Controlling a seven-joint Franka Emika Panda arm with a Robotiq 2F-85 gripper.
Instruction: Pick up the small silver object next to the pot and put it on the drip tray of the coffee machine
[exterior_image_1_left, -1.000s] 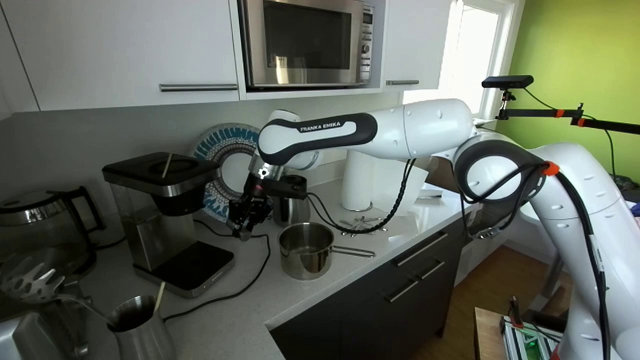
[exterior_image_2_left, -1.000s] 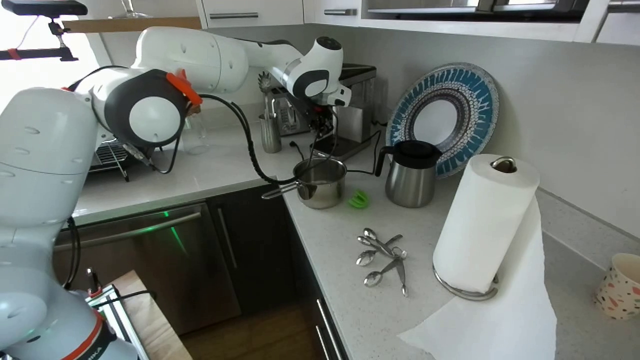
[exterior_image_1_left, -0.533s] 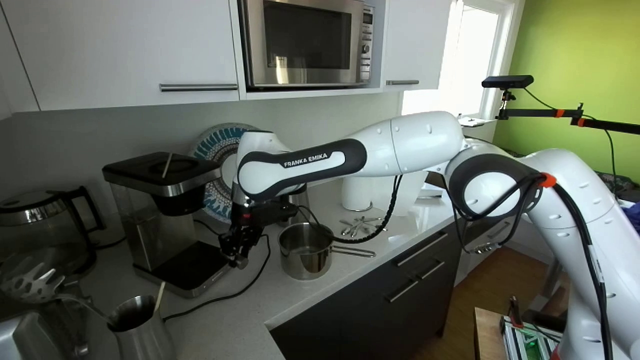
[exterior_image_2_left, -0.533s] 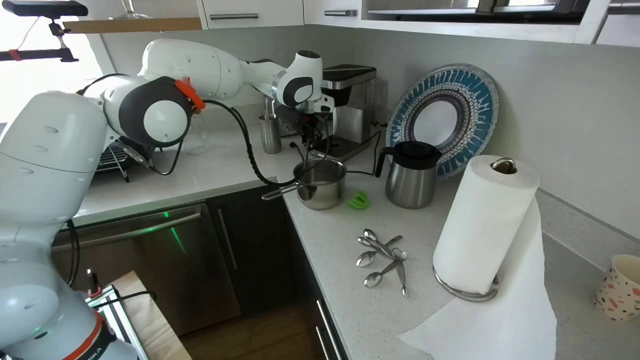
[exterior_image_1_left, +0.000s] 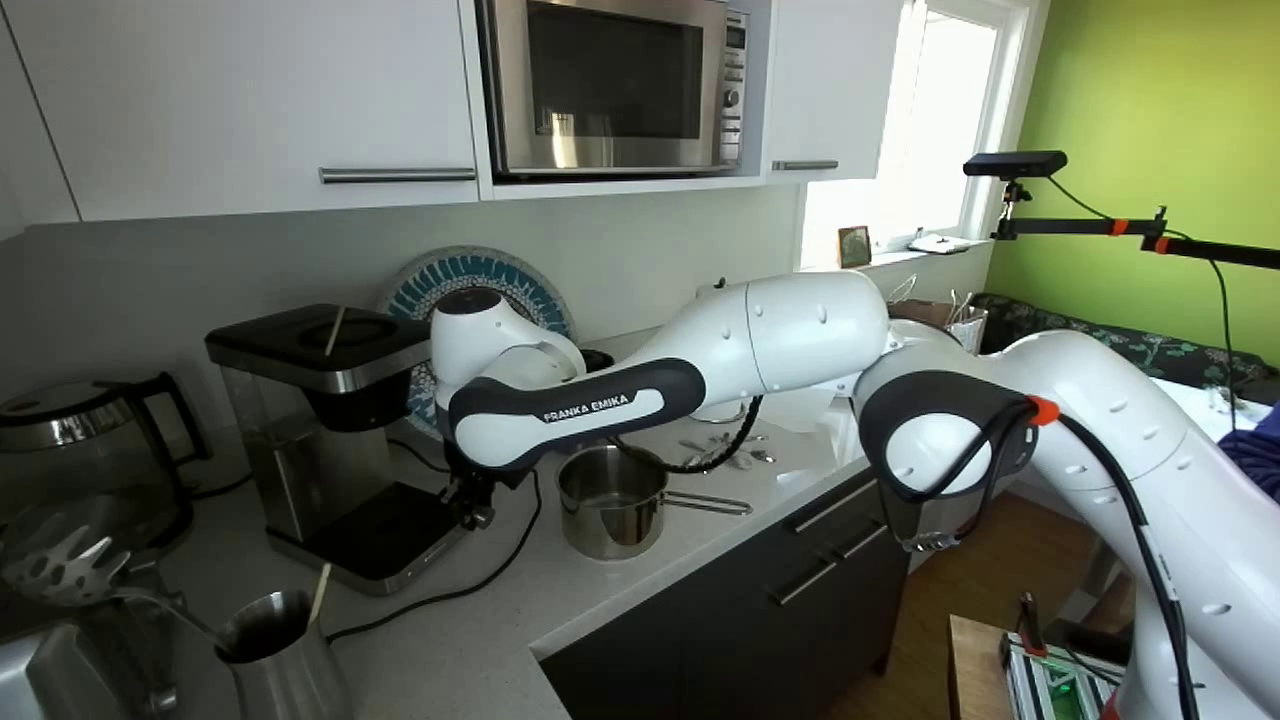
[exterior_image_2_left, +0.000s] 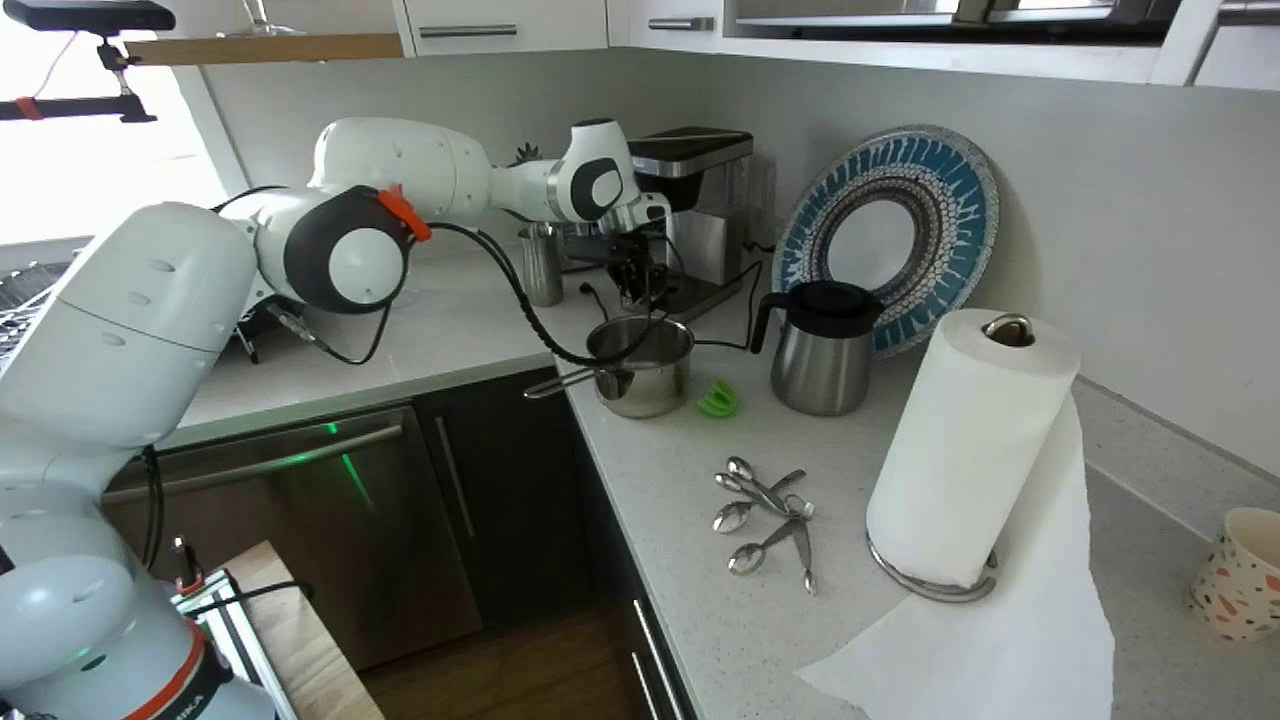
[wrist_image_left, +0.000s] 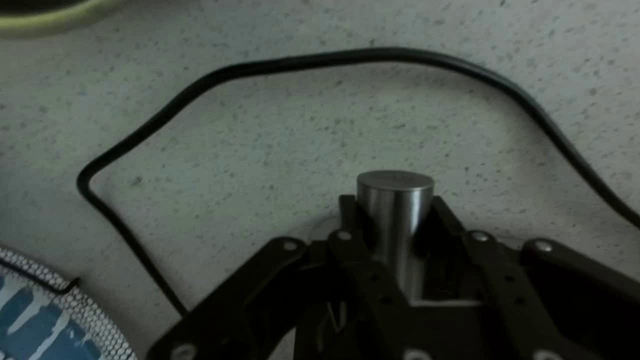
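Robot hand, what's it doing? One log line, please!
Robot hand: gripping silver cylinder | Near: coffee machine, drip tray | Release: not yet

In the wrist view I can see the black fingers pressed to either side of the small silver object, its flat round end in plain sight. A black cord makes a wide bend on the speckled countertop, and a blue-and-white patterned plate shows in the lower left corner.
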